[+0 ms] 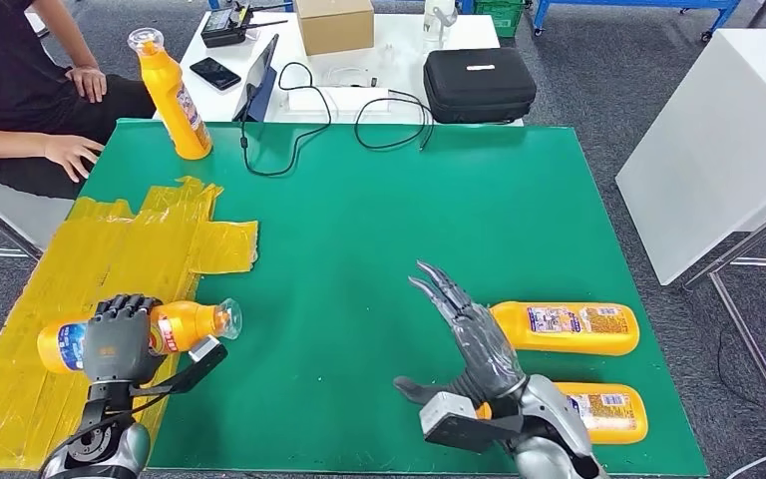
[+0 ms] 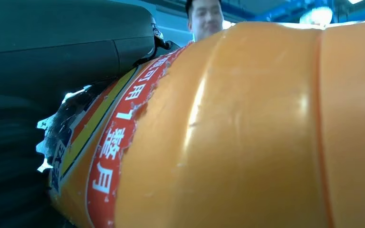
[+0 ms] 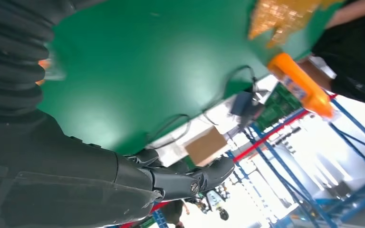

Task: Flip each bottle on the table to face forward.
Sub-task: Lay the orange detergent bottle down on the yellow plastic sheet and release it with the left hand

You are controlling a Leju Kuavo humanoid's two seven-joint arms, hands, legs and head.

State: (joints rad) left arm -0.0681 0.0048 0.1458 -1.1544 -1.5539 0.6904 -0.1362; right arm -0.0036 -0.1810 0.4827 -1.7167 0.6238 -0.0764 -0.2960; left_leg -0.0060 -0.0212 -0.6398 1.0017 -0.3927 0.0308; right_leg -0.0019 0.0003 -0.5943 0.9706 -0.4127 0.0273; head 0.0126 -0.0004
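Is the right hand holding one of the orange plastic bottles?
No, the right hand is open above the green table, fingers apart.

We identify the site as a robotics lab or test workshop. A green work surface (image 1: pixel 379 230) bears a yellow taped patch (image 1: pixel 80 289) at its near left corner. Beyond its far edge, a white bench (image 1: pixel 359 60) carries a black equipment case (image 1: pixel 479 84), a cardboard box (image 1: pixel 334 24), a phone (image 1: pixel 214 73) and loose cables (image 1: pixel 359 115). Blue metal frames (image 3: pixel 313 156) stand on the grey carpet (image 1: pixel 598 70). A seated person (image 1: pixel 20 90) attends at the far left corner.
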